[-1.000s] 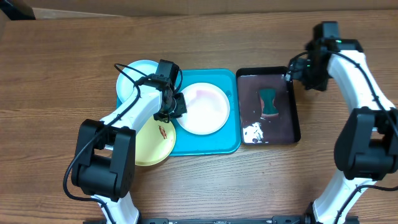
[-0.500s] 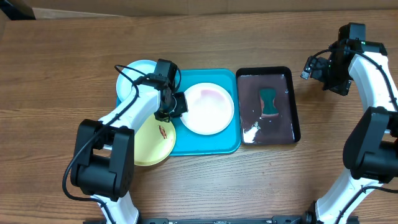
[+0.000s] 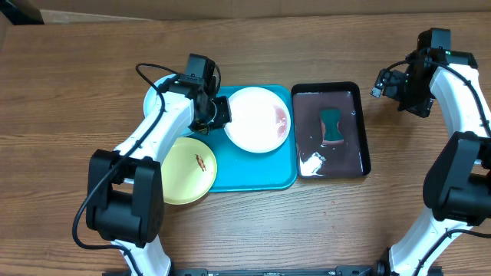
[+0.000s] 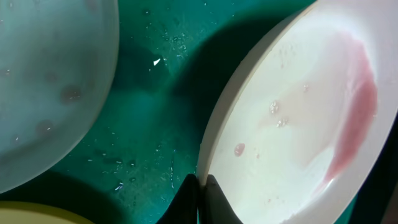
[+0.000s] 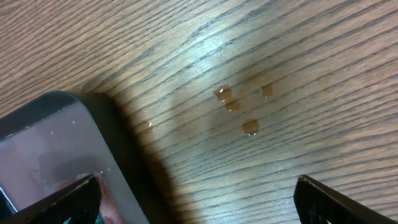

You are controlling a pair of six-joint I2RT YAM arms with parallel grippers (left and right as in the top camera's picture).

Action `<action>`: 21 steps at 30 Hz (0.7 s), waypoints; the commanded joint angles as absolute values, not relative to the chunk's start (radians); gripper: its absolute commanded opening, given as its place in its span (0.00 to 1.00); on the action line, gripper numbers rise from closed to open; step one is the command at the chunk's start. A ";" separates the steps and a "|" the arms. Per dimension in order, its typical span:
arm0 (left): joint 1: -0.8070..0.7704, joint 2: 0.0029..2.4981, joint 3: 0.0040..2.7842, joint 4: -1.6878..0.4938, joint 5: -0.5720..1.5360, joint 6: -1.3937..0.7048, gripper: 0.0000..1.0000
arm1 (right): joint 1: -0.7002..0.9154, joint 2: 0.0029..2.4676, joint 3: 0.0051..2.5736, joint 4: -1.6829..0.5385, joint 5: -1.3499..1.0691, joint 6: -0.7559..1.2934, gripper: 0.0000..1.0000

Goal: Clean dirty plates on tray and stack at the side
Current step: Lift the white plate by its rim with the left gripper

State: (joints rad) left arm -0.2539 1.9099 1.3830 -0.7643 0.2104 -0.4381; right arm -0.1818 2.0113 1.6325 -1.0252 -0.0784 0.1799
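White round plastic plate (image 3: 258,119): positioned over the rear right portion of the turquoise rectangular plastic tray (image 3: 257,178). A pinkish-red smear runs along its right side, and water beads show on its face in the left wrist view. The left fingers (image 4: 199,186) are clenched on the left rim of this plate, one above the rim and one below. A dark shadow lies under the grasped edge, so that edge appears raised off the tray floor.

Light blue round plastic plate (image 3: 163,93): located at the rear left corner of the tray, partly hidden by the left arm.

Yellow-green round plastic plate (image 3: 188,170): located at the front left, overlapping the tray edge and the wooden counter (image 3: 77,92). A small reddish-brown mark sits near its centre.

Black rectangular tray (image 3: 362,134): placed just beside the turquoise tray on the right, carrying a green sponge (image 3: 331,125).

The right fingers (image 3: 380,83) are spread wide and grasp nothing. They hang above the counter beside the black tray's rear right corner, over several droplets (image 5: 233,106) on the wood.
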 commanded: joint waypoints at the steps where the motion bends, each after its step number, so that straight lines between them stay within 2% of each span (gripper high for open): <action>1: -0.284 1.909 1.386 -0.767 0.141 -0.419 0.04 | -0.186 1.987 1.647 -1.023 -0.081 0.183 1.00; 21: -0.340 1.909 1.309 -0.756 0.043 -0.427 0.04 | -0.186 1.987 1.647 -1.023 -0.081 0.183 1.00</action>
State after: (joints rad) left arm -0.3111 1.9099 1.3518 -0.7723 0.0807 -0.4377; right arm -0.1818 2.0113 1.6325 -1.0252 -0.0788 0.1799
